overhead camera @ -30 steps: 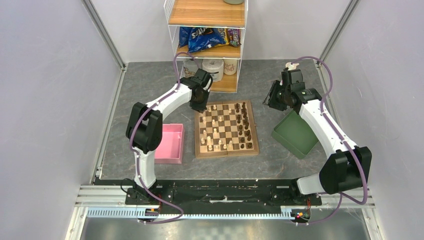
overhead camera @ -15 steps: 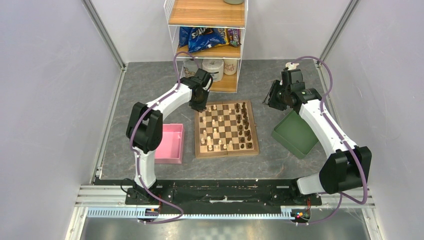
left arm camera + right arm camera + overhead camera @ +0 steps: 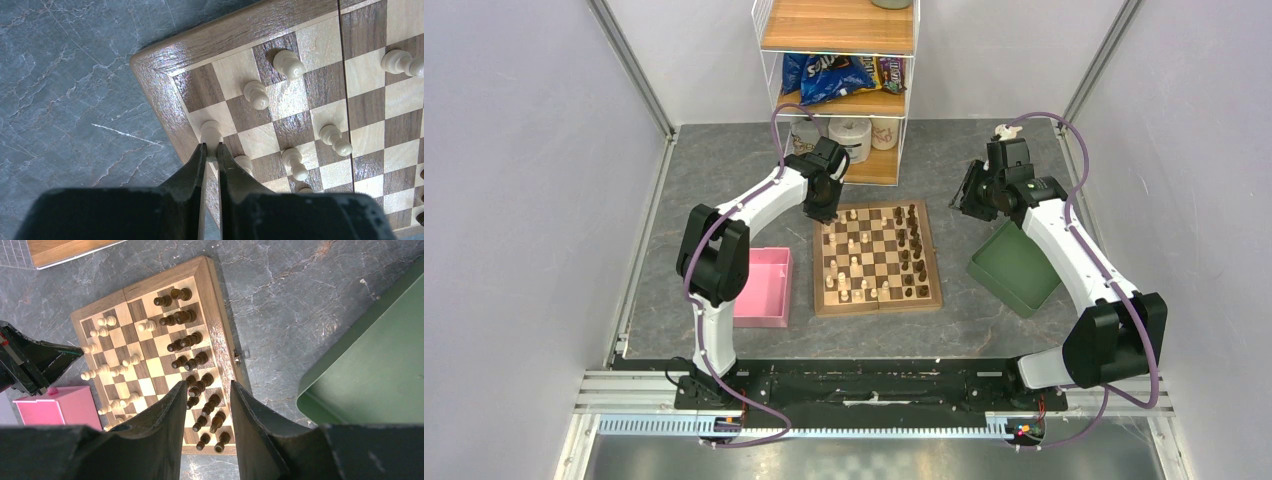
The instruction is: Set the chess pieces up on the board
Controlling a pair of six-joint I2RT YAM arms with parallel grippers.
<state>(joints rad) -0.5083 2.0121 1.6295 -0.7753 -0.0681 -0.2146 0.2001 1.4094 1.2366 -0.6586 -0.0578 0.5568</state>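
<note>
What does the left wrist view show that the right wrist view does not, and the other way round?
Only the left wrist view shows up close that the left jaws are closed on one cream piece at the edge of the board, near a corner. Only the right wrist view shows the dark pieces along one side, the green tray, the pink tray, and the right jaws open, holding nothing. Both show the board, other cream pieces and the grey table.
</note>
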